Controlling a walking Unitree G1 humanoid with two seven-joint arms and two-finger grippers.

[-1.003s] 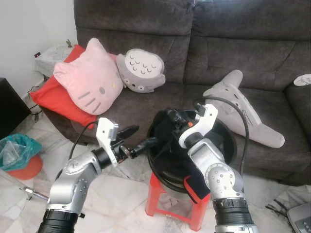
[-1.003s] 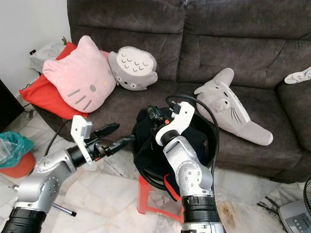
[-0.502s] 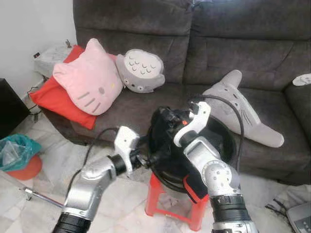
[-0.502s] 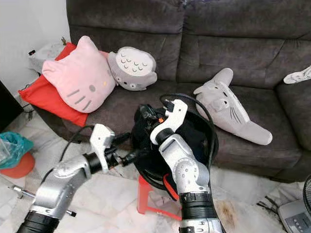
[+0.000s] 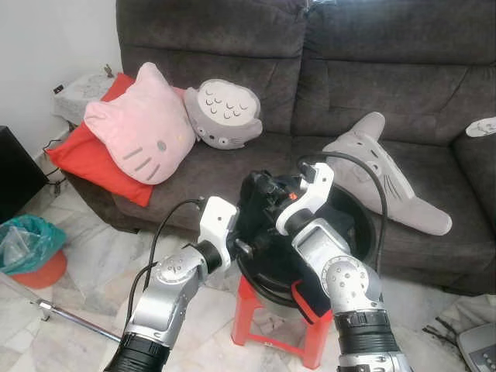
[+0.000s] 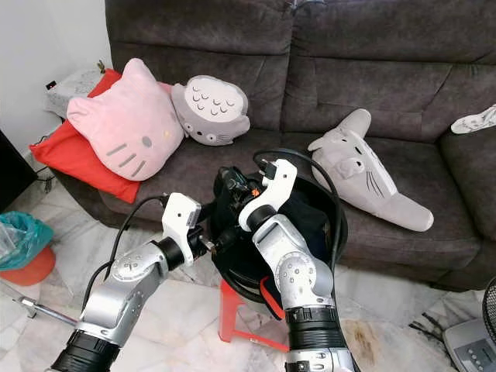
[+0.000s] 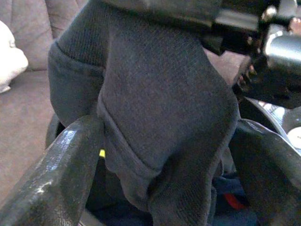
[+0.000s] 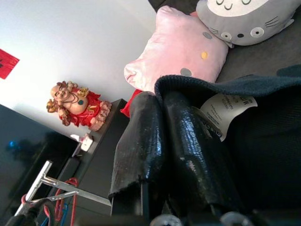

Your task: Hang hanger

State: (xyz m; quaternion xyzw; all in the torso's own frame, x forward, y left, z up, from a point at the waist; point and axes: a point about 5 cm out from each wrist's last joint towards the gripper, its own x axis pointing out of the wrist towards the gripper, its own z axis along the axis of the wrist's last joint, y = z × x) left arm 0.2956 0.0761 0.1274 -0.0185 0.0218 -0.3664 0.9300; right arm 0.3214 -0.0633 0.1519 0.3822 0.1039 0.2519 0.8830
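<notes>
The right gripper (image 8: 160, 141) pinches the collar of the soft, light dark knitted garment (image 5: 260, 213) above the black round basket (image 5: 360, 232), while the left gripper (image 7: 155, 155) spreads wide around a fold; it looks limp, so hold the edge.

Head stereo pair: both eyes look forward and down from above at the dark sofa (image 5: 310, 93), mid-distance, with both arms entering from below. They share the sofa, the pink cushion (image 6: 128, 128) and the black basket (image 5: 349, 232) on the red stool (image 5: 275, 325) in front of the sofa.

Left wrist camera: very close, facing dark cloth (image 7: 155, 117) with sofa fabric behind.

Right wrist camera: close, tilted, looking along its claw (image 8: 174, 146) over the cloth toward the pink cushion on the sofa.
</notes>
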